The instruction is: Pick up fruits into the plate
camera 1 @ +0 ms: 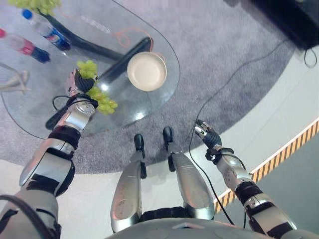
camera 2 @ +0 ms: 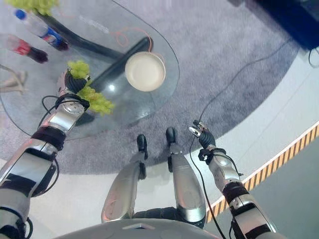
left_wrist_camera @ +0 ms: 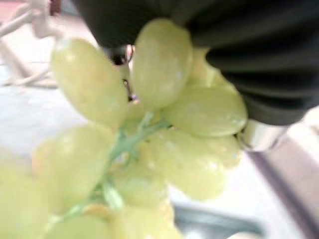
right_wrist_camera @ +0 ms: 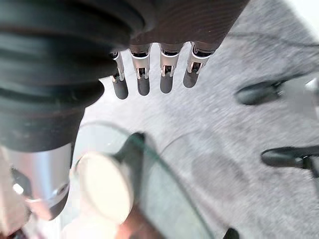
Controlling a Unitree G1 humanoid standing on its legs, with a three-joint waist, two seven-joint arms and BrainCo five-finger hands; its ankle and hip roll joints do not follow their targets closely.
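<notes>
One bunch of green grapes (camera 1: 99,97) is in the left hand (camera 1: 79,82), which is closed round it above the glass desk (camera 1: 164,94). In the left wrist view the grapes (left_wrist_camera: 164,124) hang right under the hand's dark cover, so the grasp looks made. The bunch is lifted clear of the desk.

The plate (camera 1: 146,71) stands on the desk to the right of the held bunch, near it but apart. Nothing lies on it. No fruit has been delivered yet.

More grapes (camera 1: 35,4) sit at the far edge of the desk, well apart from the plate and untouched. Two bottles (camera 1: 47,31) lie near them and play no part in the task.

The right hand (camera 2: 198,132) hangs off the desk, over the carpet (camera 1: 224,59). Its fingers (right_wrist_camera: 143,79) are straight and carry nothing.

Judgement: the task is at an early stage. The first bunch is picked; carrying it across to the plate and releasing it remain, and after that the far grapes. Risk: single grapes may drop off the stem during the transfer.
</notes>
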